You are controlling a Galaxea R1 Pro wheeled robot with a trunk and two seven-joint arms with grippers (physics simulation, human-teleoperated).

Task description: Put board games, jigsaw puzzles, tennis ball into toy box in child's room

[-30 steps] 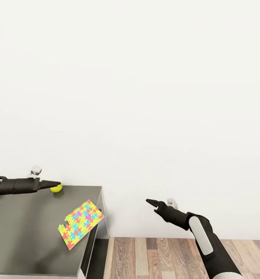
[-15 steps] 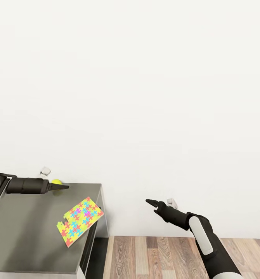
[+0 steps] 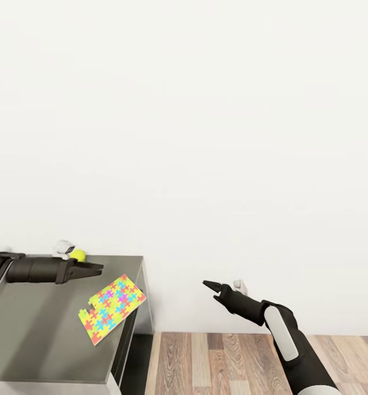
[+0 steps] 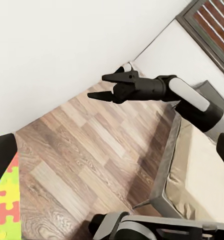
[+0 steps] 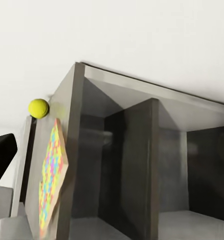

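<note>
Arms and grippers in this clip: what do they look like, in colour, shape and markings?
Both arms are matte black. The right arm carries a glossy white, rounded shell panel on its forearm. The left arm is a dark cylinder. The left gripper and right gripper are black with two slim, pointed fingers, and a small pale grey block sits by each wrist. No cables or markings are visible.

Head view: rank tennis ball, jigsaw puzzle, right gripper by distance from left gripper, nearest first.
1. tennis ball, just behind the left gripper, by the wall.
2. jigsaw puzzle, on the table near its right edge.
3. right gripper, off the table, over the floor.
</note>
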